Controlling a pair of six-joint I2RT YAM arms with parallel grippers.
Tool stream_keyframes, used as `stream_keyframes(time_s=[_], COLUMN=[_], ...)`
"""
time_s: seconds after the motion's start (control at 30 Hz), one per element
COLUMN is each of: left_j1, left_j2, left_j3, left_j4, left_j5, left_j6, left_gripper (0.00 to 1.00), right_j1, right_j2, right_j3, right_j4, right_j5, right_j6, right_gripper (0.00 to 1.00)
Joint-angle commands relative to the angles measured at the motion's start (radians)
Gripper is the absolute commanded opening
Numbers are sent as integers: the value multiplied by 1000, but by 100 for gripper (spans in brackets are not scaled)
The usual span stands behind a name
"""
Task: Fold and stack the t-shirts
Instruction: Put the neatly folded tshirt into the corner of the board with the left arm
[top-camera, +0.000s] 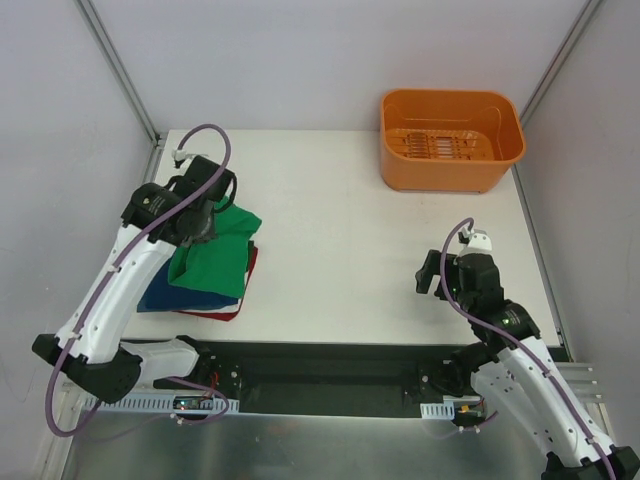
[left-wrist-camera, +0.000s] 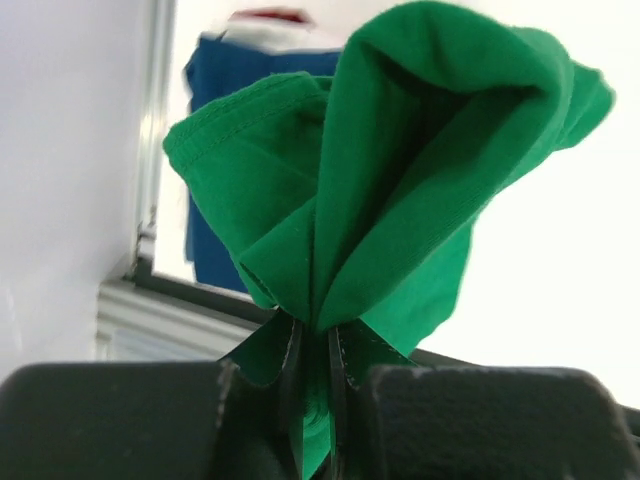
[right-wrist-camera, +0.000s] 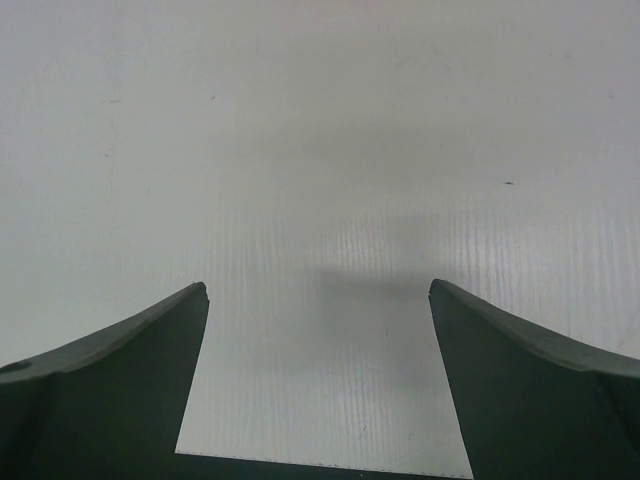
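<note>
At the 8 o'clock side of the table (top-camera: 340, 220), top view: one stack of t-shirts.

- Item 1, green t-shirt (top-camera: 215, 265): uppermost layer, lying over the others. Its edge at 11 o'clock is gathered into a bunch. The wrist view shows thick folds rising from the pinch point.
- Item 2, navy blue t-shirt (top-camera: 158, 293): under the green one, showing at the stack's 8 o'clock side.
- Item 3, red t-shirt (top-camera: 236, 312): lowest visible layer, seen only as a thin edge along the 4 to 5 o'clock side.
- Item 4, left fingers (left-wrist-camera: 292, 395): at the 11 o'clock corner of the stack, pressed almost together and clamping the bunched green cloth between them.
- Item 5, right fingers (top-camera: 428, 272): at 4 o'clock on the table, well apart from the stack. They are spread wide and hold nothing, with only bare table surface between them in the wrist view.
- Item 6, orange basket (top-camera: 452, 165): at 1 o'clock, upright at the far edge of the table, well apart from both arms. No cloth is visible inside.
</note>
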Motion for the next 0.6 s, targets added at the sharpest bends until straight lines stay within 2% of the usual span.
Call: stream_keyframes(time_s=[0.0, 0.07, 0.1, 0.13, 0.23, 0.33, 0.5, 0.53, 0.57], left_j1=[65, 100, 115, 137, 215, 292, 402, 427, 435], left_j2=[65, 86, 118, 138, 220, 278, 338, 335, 330], left_j3=[-128, -162, -174, -180, -183, -234, -211, -213, -213], left_j4=[-131, -120, -111, -90, -68, 51, 79, 90, 94], left_j5=[-162, -217, -251, -255, -303, -320, -279, -271, -256], left_j6=[-111, -157, -162, -154, -172, -117, -111, -102, -99], left_gripper=[0, 1, 11, 12, 0, 0, 1, 8, 38], right_j1=[-1, -3, -1, -3, -1, -1, -3, -3, -3], right_j2=[7, 5, 2, 1, 1, 1, -10, -13, -18], right_j3=[6, 4, 7, 6, 6, 6, 7, 7, 9], right_j4=[19, 14, 14, 14, 14, 11, 6, 5, 3], right_j5=[12, 18, 25, 23, 26, 25, 23, 23, 23], right_j6=[12, 12, 14, 14, 12, 14, 11, 11, 11], right_gripper=[97, 97, 97, 97, 97, 97, 97, 97, 97])
